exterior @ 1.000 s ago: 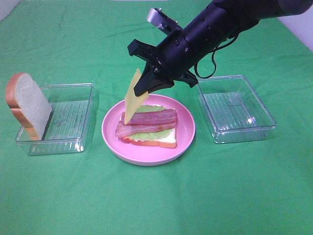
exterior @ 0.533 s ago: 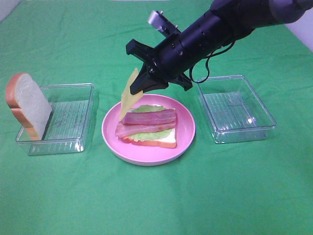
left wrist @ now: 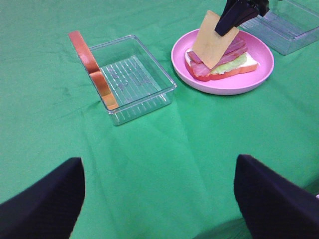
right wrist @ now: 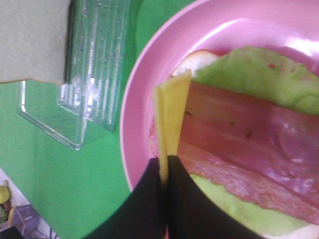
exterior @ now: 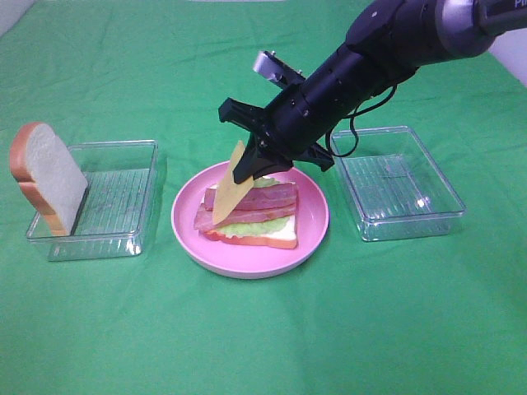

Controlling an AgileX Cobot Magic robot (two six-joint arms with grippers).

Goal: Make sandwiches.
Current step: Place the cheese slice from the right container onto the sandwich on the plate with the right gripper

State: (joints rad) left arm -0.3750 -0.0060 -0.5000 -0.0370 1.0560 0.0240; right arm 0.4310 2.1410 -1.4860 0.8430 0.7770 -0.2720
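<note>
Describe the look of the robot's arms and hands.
The right arm is glossy black with a grey upper segment, a silver block near the wrist and a looping black cable. Its hand has slim black fingers. The left hand shows only two matte black fingers.

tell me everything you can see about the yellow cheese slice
The cheese slice is a thin, flat, pale yellow square, plastic-looking and stiff. It hangs tilted, nearly on edge, pinched at the middle of its upper edge by the right claw, whose dark fingers are closed on it. It sits over the pink plate, with its lower edge at the bacon strips of the open sandwich; whether it touches them is unclear.
</note>
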